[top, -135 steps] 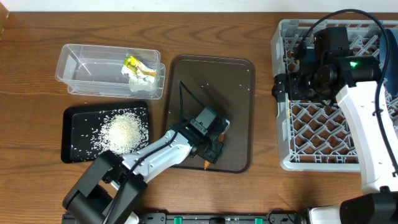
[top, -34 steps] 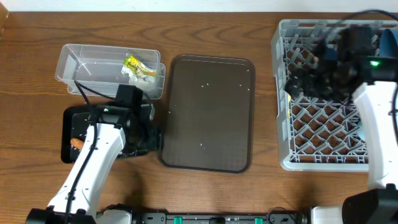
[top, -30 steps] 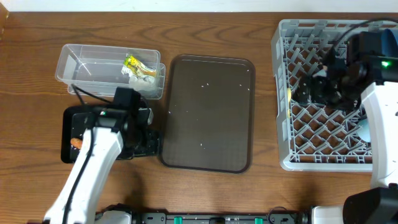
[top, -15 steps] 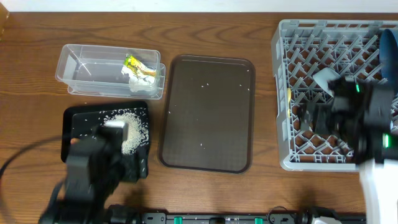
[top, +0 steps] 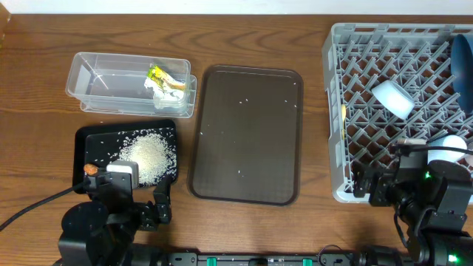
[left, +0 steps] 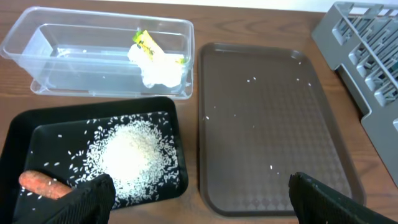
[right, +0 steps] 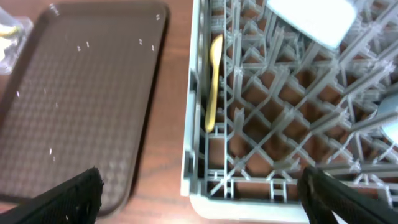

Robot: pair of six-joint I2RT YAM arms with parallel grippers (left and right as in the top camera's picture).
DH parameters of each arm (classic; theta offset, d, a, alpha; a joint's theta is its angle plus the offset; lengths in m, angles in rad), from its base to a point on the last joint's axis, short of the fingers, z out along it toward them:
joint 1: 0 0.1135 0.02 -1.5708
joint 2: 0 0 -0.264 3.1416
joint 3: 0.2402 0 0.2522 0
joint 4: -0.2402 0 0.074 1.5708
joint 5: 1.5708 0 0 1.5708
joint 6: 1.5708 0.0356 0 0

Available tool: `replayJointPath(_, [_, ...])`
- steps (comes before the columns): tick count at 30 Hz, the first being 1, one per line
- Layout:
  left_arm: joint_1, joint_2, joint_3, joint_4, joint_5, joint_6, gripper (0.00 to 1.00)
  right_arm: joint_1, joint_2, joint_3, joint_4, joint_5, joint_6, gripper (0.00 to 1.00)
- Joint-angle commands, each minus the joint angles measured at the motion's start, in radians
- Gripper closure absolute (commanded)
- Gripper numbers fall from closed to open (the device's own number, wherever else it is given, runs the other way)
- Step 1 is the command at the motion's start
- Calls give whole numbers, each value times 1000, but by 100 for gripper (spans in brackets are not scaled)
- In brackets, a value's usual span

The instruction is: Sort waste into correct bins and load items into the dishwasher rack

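The black bin [top: 81, 159] holds a heap of rice [top: 148, 154] and the orange carrot [left: 42, 184] at its front left. Behind it, the clear tub [top: 111, 81] holds the white tissue [left: 160, 73] and the yellow-green wrapper [left: 145, 43]. In the grey rack [top: 336, 148] are the light-blue cup [top: 392, 97], the blue plate [top: 462, 70], a white bowl [top: 449, 145] and the yellow spoon [right: 213, 81] along its left wall. My left gripper [left: 202, 202] is open and empty, pulled back in front of the black bin. My right gripper [right: 205, 199] is open and empty above the rack's front left corner.
The dark brown tray [top: 247, 133] lies between the bins and the rack, with only a few stray rice grains on it. Both arms are raised at the table's front edge, left and right. A strip of bare wood separates the tray from the rack.
The carrot went from the brown tray into the black bin. My left gripper opened and drew back to the front edge. The right arm left the rack's middle for its front corner.
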Motion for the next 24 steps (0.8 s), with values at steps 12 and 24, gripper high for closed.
replayJointPath(12, [3,-2,-13,-2,-8,-1,9,-8,-4,-8,-74,2,-11,1])
replayJointPath(24, [3,-2,-13,-2,-8,-1,9,21,-57,-9,-77,21,-27,1])
